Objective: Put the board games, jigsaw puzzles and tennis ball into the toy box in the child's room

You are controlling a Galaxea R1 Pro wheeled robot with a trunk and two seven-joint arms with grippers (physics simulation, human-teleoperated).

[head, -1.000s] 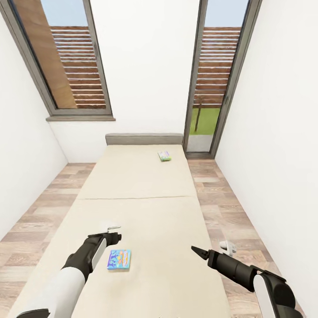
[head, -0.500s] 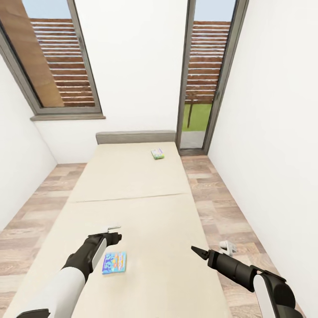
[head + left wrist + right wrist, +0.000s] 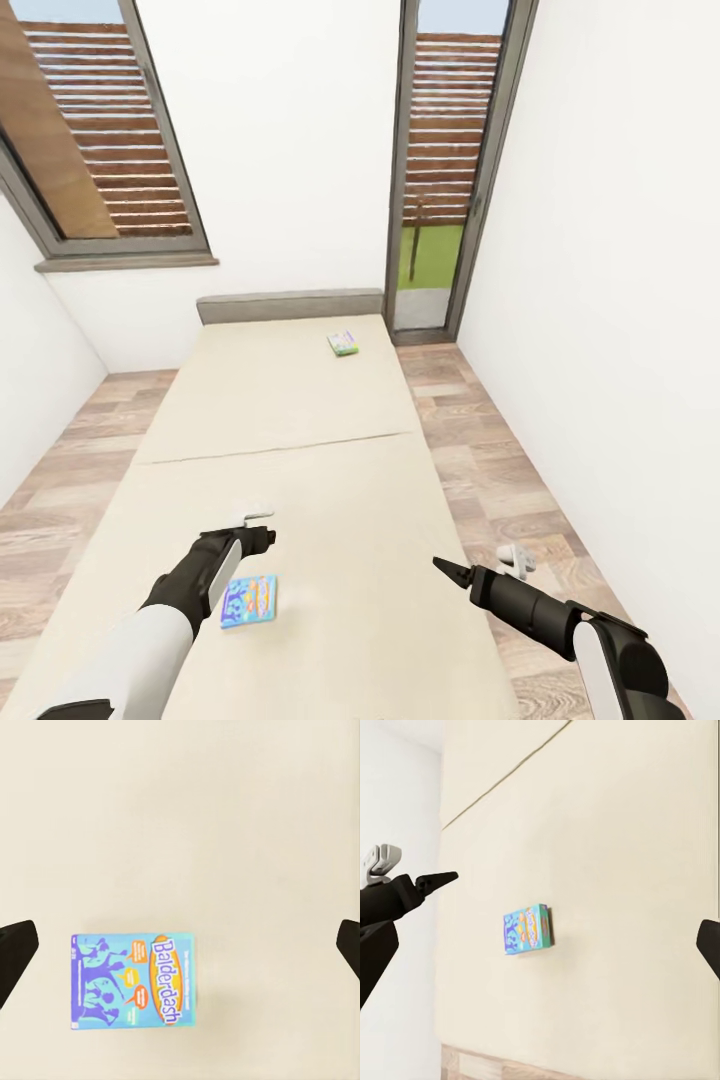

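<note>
Blue board game [image 3: 133,980]: lies flat on the bed [image 3: 300,420], near the foot end, well below the left claw [image 3: 262,528].
White-and-green board game [image 3: 343,344]: near the headboard, well apart.
Left claw: spread wide, empty.
Right claw [image 3: 446,570]: open, empty.
Handling: likely light, stiff cardboard; take across the short edges.

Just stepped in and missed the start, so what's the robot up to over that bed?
The robot stands at the foot of the bed with both arms held out over the beige sheet. Its left gripper, open, hovers well above a small blue board game lying flat near the foot end, not touching it. The right gripper is also open and holds nothing. A white-and-green board game lies far off near the headboard.
</note>
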